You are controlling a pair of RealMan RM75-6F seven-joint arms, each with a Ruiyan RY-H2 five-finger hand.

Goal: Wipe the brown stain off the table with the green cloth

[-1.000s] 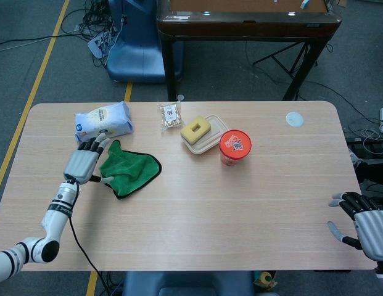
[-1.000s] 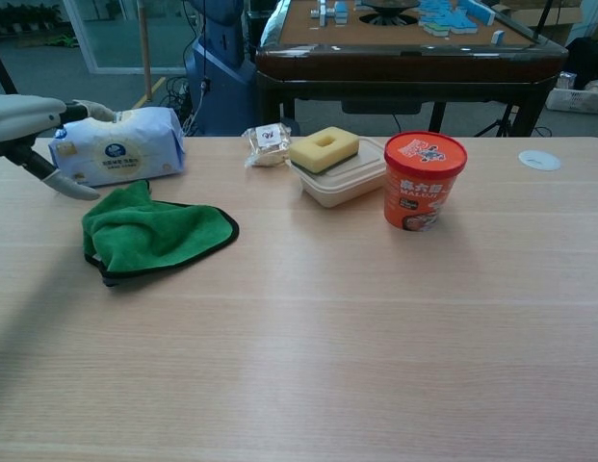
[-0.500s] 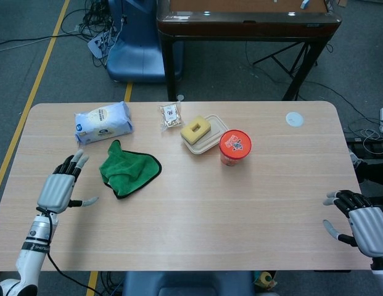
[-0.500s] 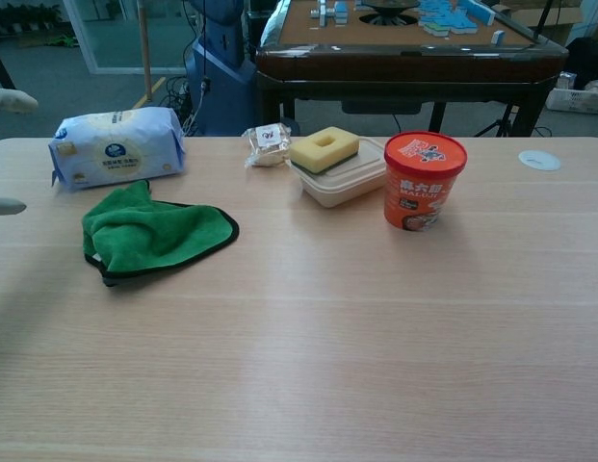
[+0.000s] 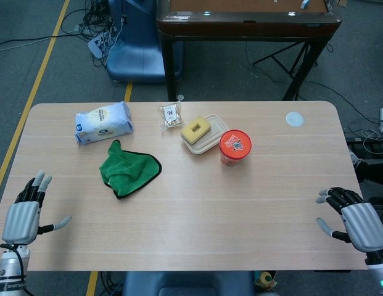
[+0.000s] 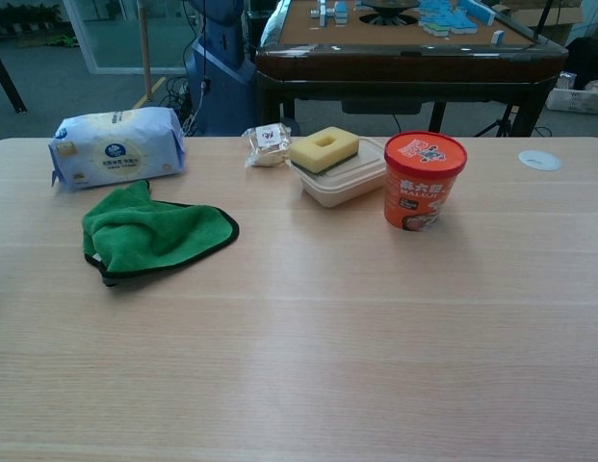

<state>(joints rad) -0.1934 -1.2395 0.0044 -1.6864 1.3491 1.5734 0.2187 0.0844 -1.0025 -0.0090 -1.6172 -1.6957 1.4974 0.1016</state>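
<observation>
Hands first: the left hand (image 5: 23, 217) sits at the near left edge of the table (image 5: 197, 216), fingers spread and extended, holding nothing. The right hand (image 5: 358, 221) sits at the near right edge, fingers apart and slightly curled, likewise holding nothing. Neither hand appears in the chest view.

Green cloth (image 5: 129, 168) lies crumpled on the left half of the table, untouched and well apart from both hands. It has a dark border along its edge. In the chest view the cloth (image 6: 152, 232) rests just in front of a white and blue wipes packet (image 6: 116, 145), near it but not clearly touching.

No brown stain can be made out on the wood surface in either view.

Other items stand along the far side. A small wrapped snack packet (image 5: 170, 115) lies right of the wipes packet. A yellow sponge (image 5: 195, 129) rests on top of a beige lidded container (image 5: 208, 138). An orange instant noodle cup (image 5: 234, 147) stands upright just beside that container. A small white disc (image 5: 294, 119) lies near the far right corner.
</observation>
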